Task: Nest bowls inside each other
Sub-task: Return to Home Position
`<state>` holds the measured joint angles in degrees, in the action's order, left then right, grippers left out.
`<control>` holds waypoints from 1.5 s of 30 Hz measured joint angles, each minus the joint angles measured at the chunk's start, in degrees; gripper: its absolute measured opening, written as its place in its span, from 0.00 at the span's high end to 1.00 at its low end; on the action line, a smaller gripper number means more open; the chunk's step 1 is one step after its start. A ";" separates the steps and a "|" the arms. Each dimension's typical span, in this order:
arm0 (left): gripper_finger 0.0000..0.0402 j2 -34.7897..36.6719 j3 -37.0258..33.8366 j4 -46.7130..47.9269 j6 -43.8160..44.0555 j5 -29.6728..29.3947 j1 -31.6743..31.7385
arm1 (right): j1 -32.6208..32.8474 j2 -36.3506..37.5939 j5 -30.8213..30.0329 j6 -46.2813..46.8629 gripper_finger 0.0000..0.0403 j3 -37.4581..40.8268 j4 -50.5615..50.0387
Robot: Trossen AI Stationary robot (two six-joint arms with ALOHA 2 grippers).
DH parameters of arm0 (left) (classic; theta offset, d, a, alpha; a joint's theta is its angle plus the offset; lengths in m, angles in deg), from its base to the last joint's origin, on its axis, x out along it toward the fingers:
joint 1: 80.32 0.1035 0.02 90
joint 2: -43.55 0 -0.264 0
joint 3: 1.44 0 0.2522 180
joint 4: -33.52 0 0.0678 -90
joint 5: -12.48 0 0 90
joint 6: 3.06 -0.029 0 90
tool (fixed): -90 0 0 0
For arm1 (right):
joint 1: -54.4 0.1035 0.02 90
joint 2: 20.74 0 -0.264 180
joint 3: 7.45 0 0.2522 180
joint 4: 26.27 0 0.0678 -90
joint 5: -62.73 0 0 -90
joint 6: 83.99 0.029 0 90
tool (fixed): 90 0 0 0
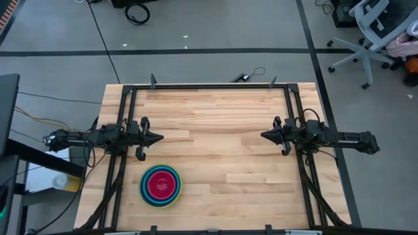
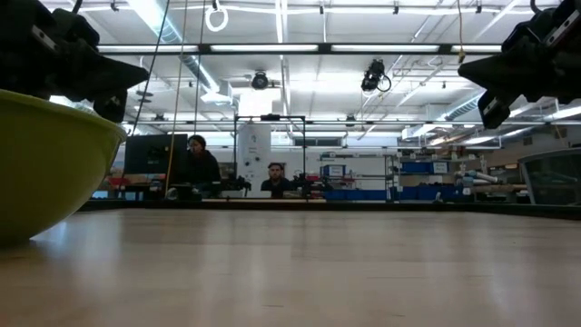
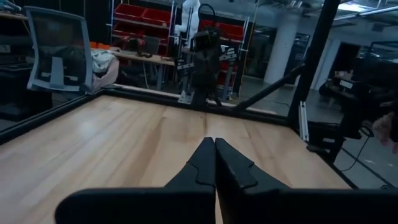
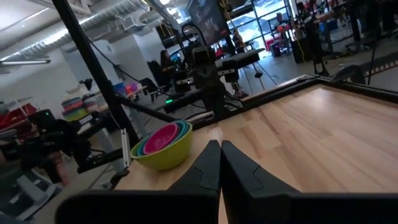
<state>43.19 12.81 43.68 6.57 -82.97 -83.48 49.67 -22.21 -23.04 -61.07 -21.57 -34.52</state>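
Left gripper [image 1: 159, 138] raised over table [image 1: 222, 163], left side; fingers pressed together, nothing held. Bowls [image 1: 160, 185] nested in one stack, red innermost, near left gripper toward front edge, not touching. To home well: level slow travel, no dip toward stack. Right gripper [image 1: 264, 135] opposite, fingers together, empty, well apart from bowls.

A pale wooden plank desk [image 1: 222, 137], bordered by a black metal frame [image 1: 209, 87], carries one stack of nested bowls [image 1: 160, 185] on its left side. The large yellow-green bowl [image 4: 165, 155] at the bottom rests directly on the wood.
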 joint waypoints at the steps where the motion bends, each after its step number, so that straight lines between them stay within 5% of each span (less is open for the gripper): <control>1: 1.00 0.00 0.00 0.09 -0.21 0.00 0.00 | 0.00 -0.02 0.00 -0.01 0.97 0.00 0.00; 45: 0.97 0.00 -0.07 0.42 -0.18 -0.07 0.00 | 0.00 0.00 -0.08 -0.11 0.97 0.00 -0.02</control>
<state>43.19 12.75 44.10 6.39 -83.04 -83.48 49.67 -22.21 -23.12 -61.18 -21.57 -34.54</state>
